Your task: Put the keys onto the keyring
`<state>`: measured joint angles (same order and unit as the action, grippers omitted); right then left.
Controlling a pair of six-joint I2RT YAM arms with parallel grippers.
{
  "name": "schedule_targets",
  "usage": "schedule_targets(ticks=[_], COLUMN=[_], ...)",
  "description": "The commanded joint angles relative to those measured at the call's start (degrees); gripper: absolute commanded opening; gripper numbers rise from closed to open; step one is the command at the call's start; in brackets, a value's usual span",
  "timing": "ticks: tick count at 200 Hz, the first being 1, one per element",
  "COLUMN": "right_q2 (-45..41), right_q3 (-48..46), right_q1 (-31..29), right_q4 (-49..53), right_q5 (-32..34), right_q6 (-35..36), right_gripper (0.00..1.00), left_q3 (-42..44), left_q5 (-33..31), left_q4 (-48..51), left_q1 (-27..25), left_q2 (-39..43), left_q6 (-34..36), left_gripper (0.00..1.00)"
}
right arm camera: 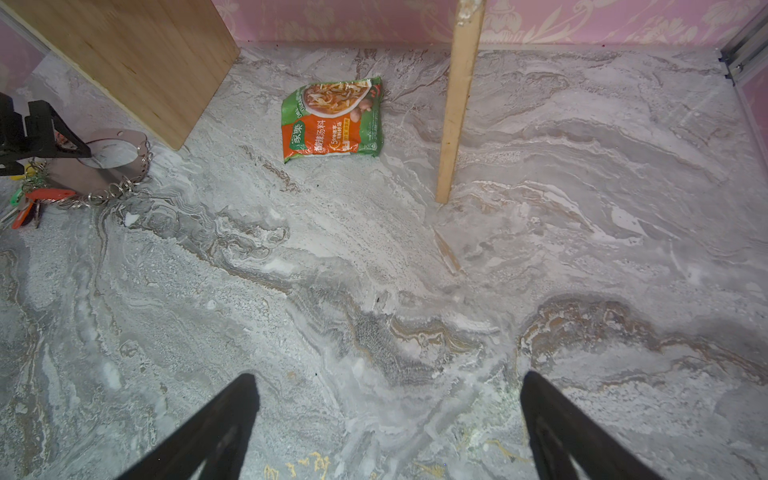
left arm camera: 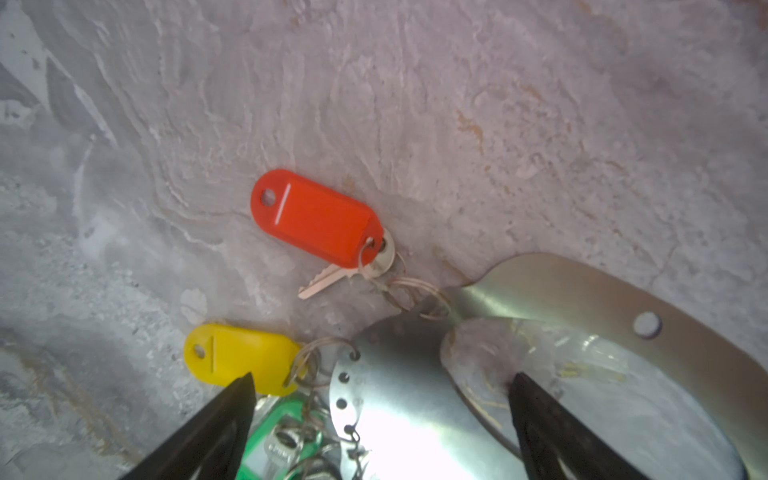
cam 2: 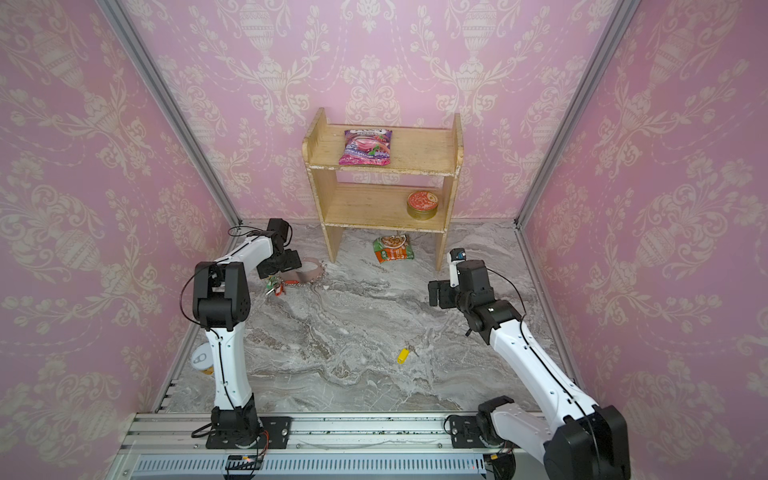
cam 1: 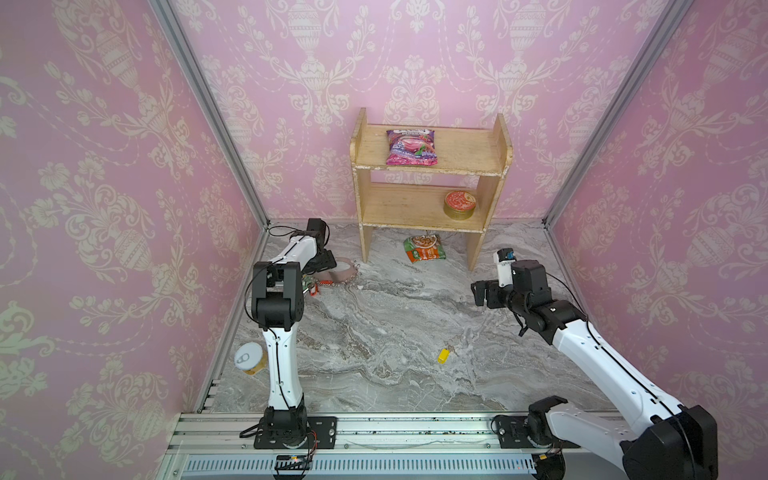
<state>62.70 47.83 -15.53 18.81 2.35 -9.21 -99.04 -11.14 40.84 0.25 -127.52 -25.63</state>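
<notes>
Keyring (left arm camera: 582, 291) lies far left on the desk (cam 1: 395, 332), with the orange-red key (left arm camera: 316, 218), yellow key (left arm camera: 241, 357) and green key (left arm camera: 286, 419) on its loops. A loose yellow key (cam 1: 444, 355) lies mid-desk. Left gripper (left arm camera: 382, 378) hovers over the ring, spread wide, empty; right gripper (right arm camera: 388, 377) open and empty over bare desk.

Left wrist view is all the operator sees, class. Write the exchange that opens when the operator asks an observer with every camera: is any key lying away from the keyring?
Observer: Yes. A small silver key with a yellow oblong plastic tag lies alone on the grey marble table, far from the flat grey metal keyring.
Operator: Is the right end effector on it?
Observer: No. The right end effector hangs open and empty above bare table.
Operator: What lies beyond it?
Observer: A green and orange soup packet, on the table between the wooden shelf's legs.
</notes>
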Motion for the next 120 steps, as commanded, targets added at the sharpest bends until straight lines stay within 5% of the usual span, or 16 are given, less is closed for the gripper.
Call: schedule_targets(ticks=[1,120], right_q2=[-0.67,-2.73], right_q3=[0.82,-0.98], right_q1=[-0.47,-1.08], right_q4=[-0.24,-0.01], right_q5=[-0.50,-2.39], right_q6=[-0.96,-3.33], right_gripper=[1.00,1.00], left_q3=[5.75,38.18], left_q5=[-1.43,4.12], left_q4=[5.21,5.14], left_q1=[-0.16,-11.28], left_q2=[1.99,24.77], left_q6=[-1.06,-13.72], left_gripper=[0.96,0.94])
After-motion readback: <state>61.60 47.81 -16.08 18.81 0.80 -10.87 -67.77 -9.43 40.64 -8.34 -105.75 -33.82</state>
